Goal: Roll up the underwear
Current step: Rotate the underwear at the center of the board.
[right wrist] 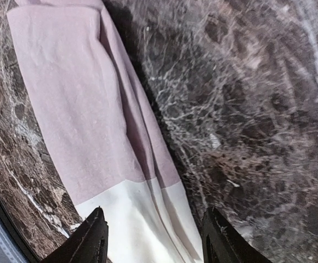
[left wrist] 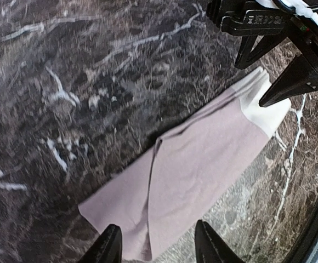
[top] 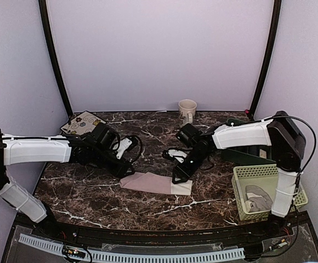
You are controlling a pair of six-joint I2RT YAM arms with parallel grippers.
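Dusty-pink cloth, the underwear (top: pixel 154 183), lies flat as a folded strip on the marble worktop (top: pixel 93 192). Seen from the top, its long axis runs left to right, cream end toward the right arm. A green basket (top: pixel 255 170) stands well off to its right. From the left wrist, the left jaws stand released, straddling the strip's pink end. From the right wrist, the right jaws stand parted over the cream panel (right wrist: pixel 142 219), the pink length running away up-left.
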